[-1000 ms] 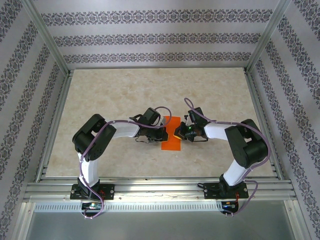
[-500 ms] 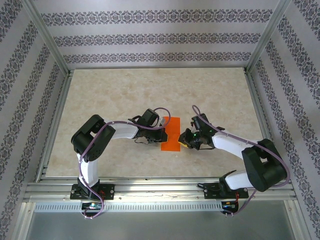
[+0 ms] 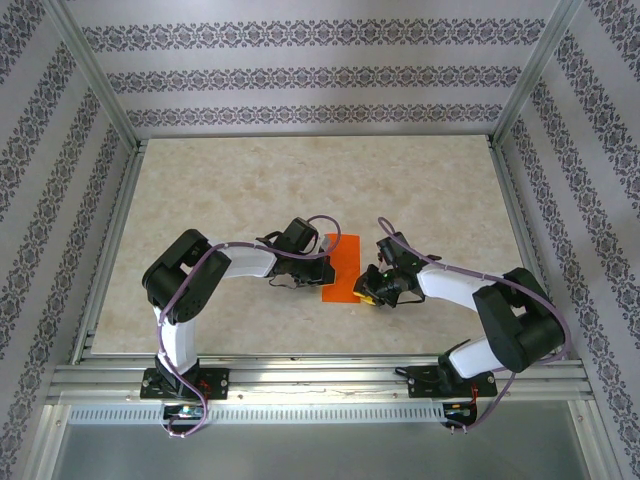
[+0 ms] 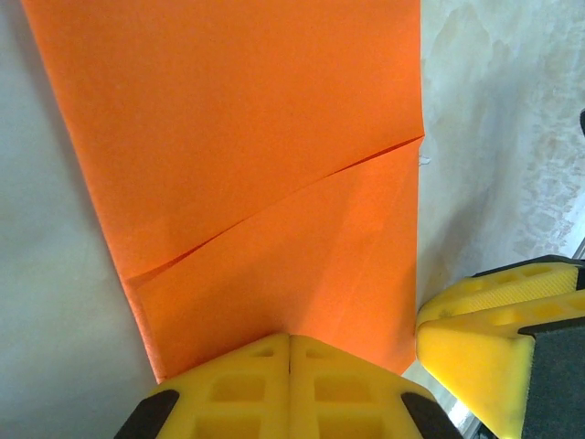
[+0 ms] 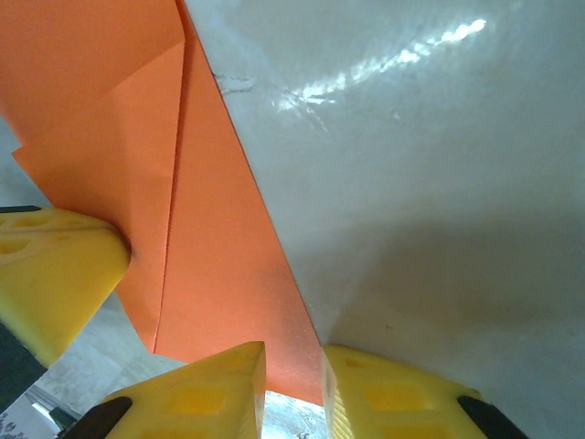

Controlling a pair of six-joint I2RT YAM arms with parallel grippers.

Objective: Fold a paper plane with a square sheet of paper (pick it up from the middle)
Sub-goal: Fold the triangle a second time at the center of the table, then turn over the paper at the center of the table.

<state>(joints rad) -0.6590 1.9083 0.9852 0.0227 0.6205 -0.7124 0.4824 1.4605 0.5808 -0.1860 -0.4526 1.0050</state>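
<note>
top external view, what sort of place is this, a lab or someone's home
Probably a robot test cell rather than a home: an aluminium frame holds wallpaper-patterned panels around a marble-look table, with the left arm and right arm bolted at its near edge.

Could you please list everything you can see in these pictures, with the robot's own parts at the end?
square sheet of paper: one, bright orange, folded narrow with a diagonal crease, flat on the table's middle.
table: one, beige marbled, inside the enclosure.
walls: three, white with grey patterned stripes, around the table.
left gripper: one, yellow fingers, shut, pressing on the paper's left edge.
right gripper: one, yellow fingers, slightly parted, at the paper's right edge.
</note>
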